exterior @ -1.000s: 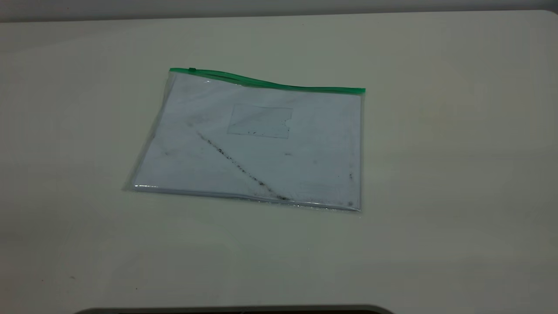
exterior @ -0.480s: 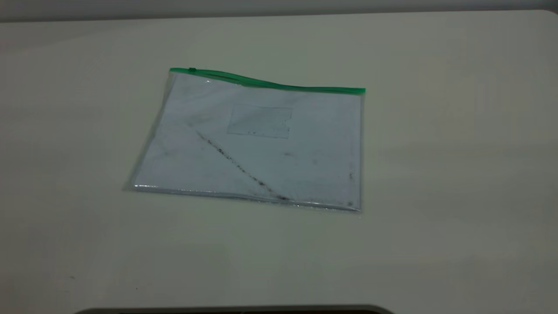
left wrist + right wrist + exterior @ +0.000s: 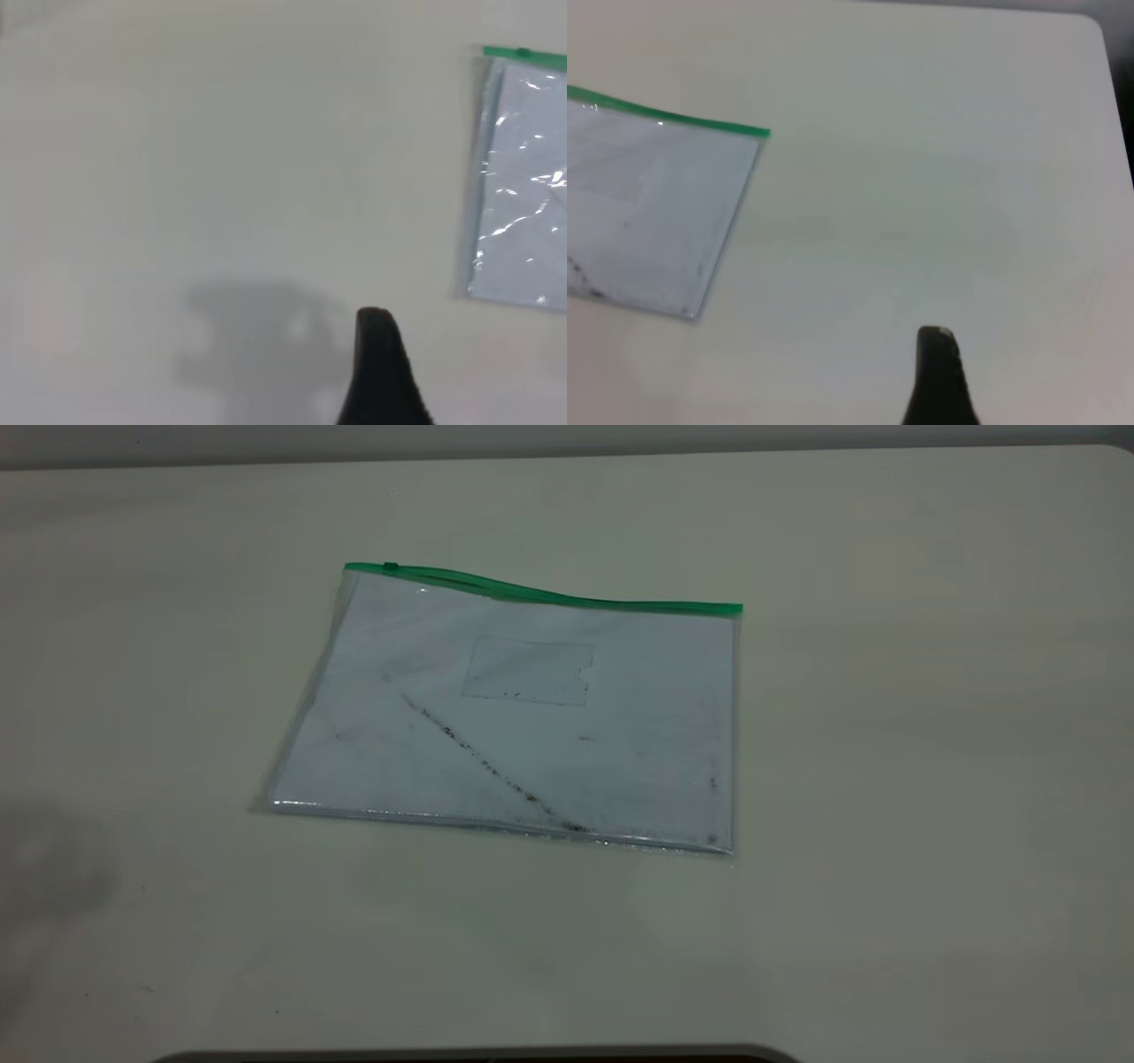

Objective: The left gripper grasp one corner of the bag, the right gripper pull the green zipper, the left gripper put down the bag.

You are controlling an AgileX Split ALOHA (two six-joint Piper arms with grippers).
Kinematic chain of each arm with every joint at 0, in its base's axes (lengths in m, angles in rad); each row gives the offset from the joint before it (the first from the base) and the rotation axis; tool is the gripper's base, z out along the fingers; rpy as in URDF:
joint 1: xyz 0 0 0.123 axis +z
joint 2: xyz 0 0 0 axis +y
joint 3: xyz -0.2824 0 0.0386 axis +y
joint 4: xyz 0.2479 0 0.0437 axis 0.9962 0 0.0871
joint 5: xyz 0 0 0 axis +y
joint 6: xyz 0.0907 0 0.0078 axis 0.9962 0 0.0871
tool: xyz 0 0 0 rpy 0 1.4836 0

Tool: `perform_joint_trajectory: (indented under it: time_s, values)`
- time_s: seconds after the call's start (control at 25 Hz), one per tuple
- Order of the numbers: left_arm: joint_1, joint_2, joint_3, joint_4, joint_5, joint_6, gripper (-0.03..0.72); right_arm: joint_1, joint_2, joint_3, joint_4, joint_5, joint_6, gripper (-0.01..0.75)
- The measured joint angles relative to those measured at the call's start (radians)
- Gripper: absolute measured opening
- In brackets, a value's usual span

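The bag point(image 3: 523, 717) lies flat on the table, a clear pouch with a white sheet, a dark diagonal smudge line point(image 3: 483, 762) and a card pocket point(image 3: 527, 671). The green zipper point(image 3: 549, 593) runs along its far edge, with the slider tab point(image 3: 390, 566) near the left end. The corner point(image 3: 347, 567) lies just left of the tab. Neither gripper shows in the exterior view. In the left wrist view a black part of the left gripper point(image 3: 379, 363) hangs over bare table, apart from the bag point(image 3: 523, 177). In the right wrist view the right gripper point(image 3: 939, 372) is over bare table, apart from the bag point(image 3: 647, 204).
The cream table point(image 3: 886, 779) holds only the pouch. Its far edge and rounded far right corner point(image 3: 1107, 452) show, and a dark edge point(image 3: 478, 1056) runs along the front. A soft shadow point(image 3: 44, 868) lies on the table at the left.
A soft shadow has appeared on the table at the left edge of the exterior view. The bag has not moved.
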Motion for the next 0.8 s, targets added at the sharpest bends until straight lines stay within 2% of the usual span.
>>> perform_joint_trajectory:
  time_s: [0.28, 0.64, 0.8]
  values:
    - [0.000, 0.302, -0.112, -0.161, -0.126, 0.135, 0.577, 0.000, 0.157, -0.009, 0.010, -0.033, -0.010, 0.582]
    - [-0.001, 0.695, -0.325, -0.239, -0.132, 0.241, 0.577, 0.000, 0.298, -0.009, 0.040, -0.075, -0.051, 0.580]
    - [-0.009, 0.853, -0.403, -0.362, -0.131, 0.354, 0.577, 0.000, 0.322, -0.009, 0.042, -0.084, -0.056, 0.579]
